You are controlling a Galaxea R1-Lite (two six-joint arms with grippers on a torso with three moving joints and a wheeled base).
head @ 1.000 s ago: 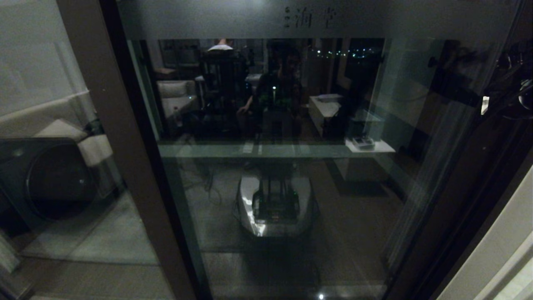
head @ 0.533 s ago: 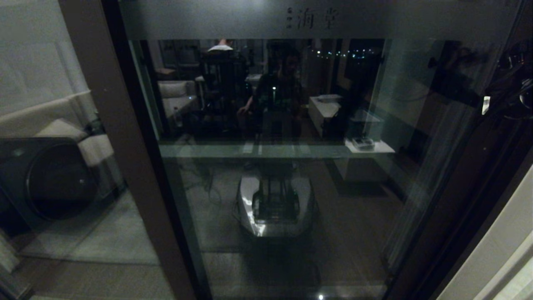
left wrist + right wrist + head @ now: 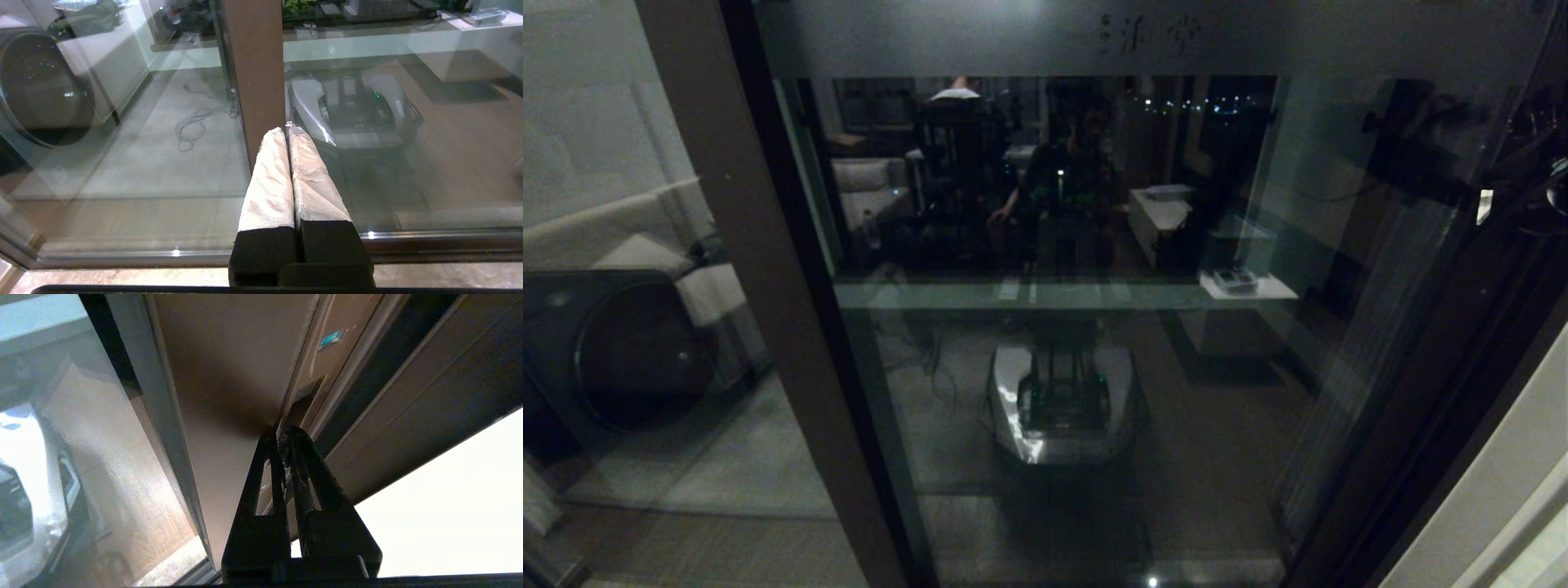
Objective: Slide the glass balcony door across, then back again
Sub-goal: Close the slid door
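The glass balcony door (image 3: 1094, 343) filled most of the head view, its dark brown right stile (image 3: 229, 375) standing close to the outer door frame (image 3: 408, 400) at the right, so the door seemed to be nearly at the end of its track. The right gripper (image 3: 284, 435) had its two black fingers pressed together with nothing between them, and their tips were set against the edge of this stile, at the narrow recessed handle slot (image 3: 304, 396). This placement was probably chosen because closed fingers make one stiff point that can push the door sideways through the slot; whether they were really inside the slot could not be told.

The left gripper (image 3: 288, 130) was also closed and empty, its padded fingers (image 3: 269, 175) together and pointing to the plain brown stile (image 3: 255, 61) between the two glass panes. It appeared only to wait there. Behind the glass a washing machine (image 3: 41, 90) stood on the balcony.
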